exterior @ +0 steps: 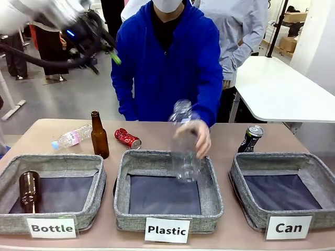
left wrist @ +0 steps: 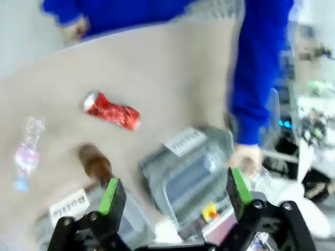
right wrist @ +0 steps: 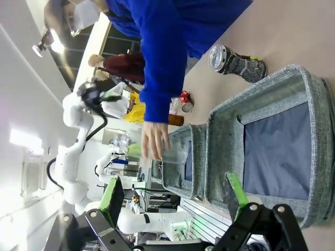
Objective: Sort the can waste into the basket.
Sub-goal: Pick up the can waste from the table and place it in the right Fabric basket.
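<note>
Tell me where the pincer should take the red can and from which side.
Grip the red can across its dented middle, straight down from above. It lies on its side, so close across its width, not its length. The upright brown bottle beside it and the Plastic basket in front likely crowd any sideways approach.

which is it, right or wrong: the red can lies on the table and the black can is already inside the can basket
Wrong in one respect. The black can is not inside the Can basket; it stands on the table just behind that basket's far left corner, as the front view shows. The red can does lie on the table.
</note>
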